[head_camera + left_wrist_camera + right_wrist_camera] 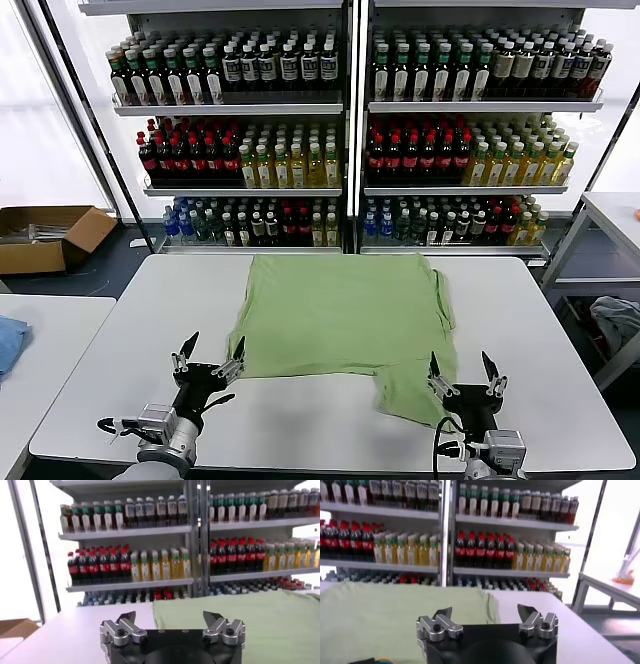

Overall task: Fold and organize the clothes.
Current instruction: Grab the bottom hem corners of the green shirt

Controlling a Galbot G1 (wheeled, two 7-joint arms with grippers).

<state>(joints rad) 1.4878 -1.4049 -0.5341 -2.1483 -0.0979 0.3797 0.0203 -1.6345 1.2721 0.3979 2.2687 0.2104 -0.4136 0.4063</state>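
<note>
While the green polo shirt (340, 315) lies partly folded, seemingly face down, on the white worktop (540, 330), the left tool (210, 362) and right tool (466, 376) hover at its near edge, fingers apart.

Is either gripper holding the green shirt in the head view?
No. Left gripper and right gripper hover open at the shirt's near edge, jaws empty.
</note>
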